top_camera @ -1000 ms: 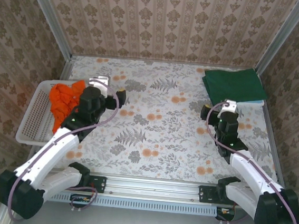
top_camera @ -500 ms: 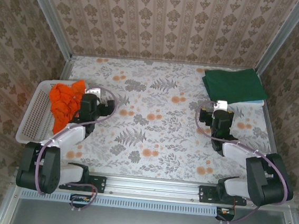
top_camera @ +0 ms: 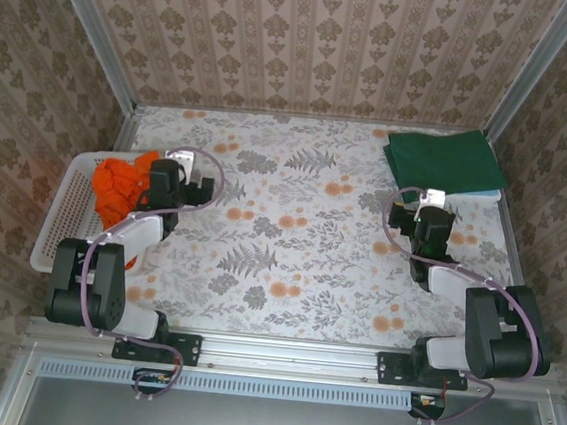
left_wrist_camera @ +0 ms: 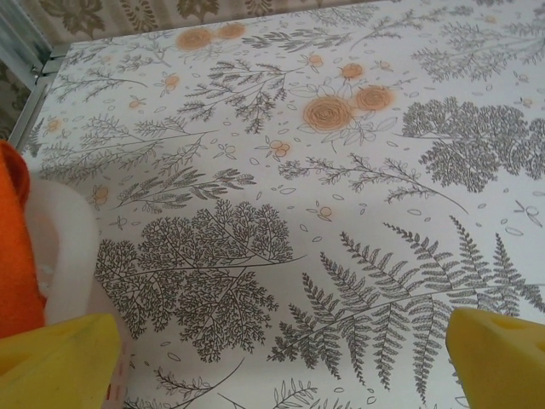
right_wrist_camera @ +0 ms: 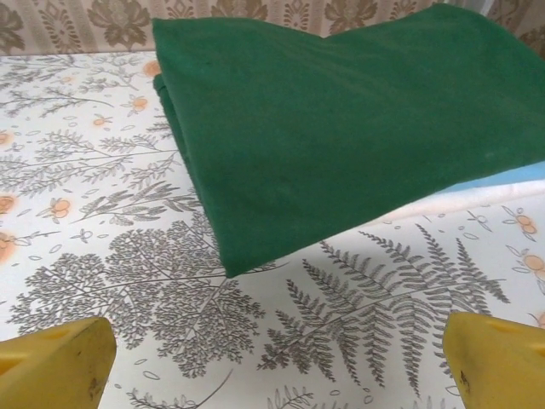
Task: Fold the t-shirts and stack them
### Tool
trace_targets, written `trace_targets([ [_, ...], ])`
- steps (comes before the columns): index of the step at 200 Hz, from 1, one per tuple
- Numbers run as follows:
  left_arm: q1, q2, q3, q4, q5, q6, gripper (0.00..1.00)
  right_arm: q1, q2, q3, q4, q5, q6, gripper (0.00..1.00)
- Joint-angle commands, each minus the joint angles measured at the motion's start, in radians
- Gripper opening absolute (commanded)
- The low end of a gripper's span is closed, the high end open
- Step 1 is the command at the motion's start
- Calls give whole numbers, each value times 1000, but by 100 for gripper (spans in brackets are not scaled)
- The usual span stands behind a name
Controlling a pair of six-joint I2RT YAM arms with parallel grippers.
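The left jaws are released and stand wide apart, grasping nothing. Their 2 yellow fingertips (left_wrist_camera: pixel 51 362) sit in the bottom corners of the left wrist view, with only the bare, flower-printed bench (left_wrist_camera: pixel 341 213) between and ahead of them. Just to the left of these jaws stands the white lattice basket (top_camera: pixel 61 226), its rounded rim close beside the left fingertip. The crumpled orange t-shirts (top_camera: pixel 115 188) lie inside it, heaped toward the end nearest the jaws, and an orange fold shows above the rim in the left wrist view.

The right jaws are also released, wide apart and empty, their 2 yellow fingertips (right_wrist_camera: pixel 51 358) low over the bench. Ahead of them, near but not touching, lies the dark green t-shirt (right_wrist_camera: pixel 341 119), folded flat, with its nearest corner pointing toward the gap between the jaws. It rests on the light blue t-shirt (right_wrist_camera: pixel 521 176), which shows as a thin strip under the green edge, ahead and to the right of the jaws. From above, this stack of 2 lies just beyond the right jaws, well apart from the left jaws and the basket.
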Motion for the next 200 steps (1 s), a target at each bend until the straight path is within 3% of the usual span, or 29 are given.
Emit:
trace_targets([
  [1, 21, 37, 4, 35, 6, 104, 100, -3, 0, -18, 111, -33, -5, 100],
  [19, 65, 80, -56, 141, 117, 85, 100, -5, 28, -39, 181, -34, -15, 99],
  [60, 80, 62, -203, 405, 101, 48, 100, 13, 110, -110, 381, -38, -46, 100],
  [82, 90, 135, -328, 720, 95, 41, 100, 36, 157, -154, 515, -5, -63, 99],
  [100, 91, 124, -265, 574, 93, 32, 100, 38, 197, -147, 546, 11, -64, 100],
  [111, 129, 123, -245, 530, 115, -10, 100, 38, 189, -105, 456, 17, -58, 100],
  [135, 116, 125, -246, 537, 86, -5, 100, -25, 181, -26, 281, -46, 3, 100],
  [168, 113, 125, -252, 546, 80, 0, 100, -18, 182, -36, 305, -38, -4, 99],
  [200, 73, 122, -267, 573, -12, 14, 100, -14, 182, -36, 305, -31, -7, 100],
])
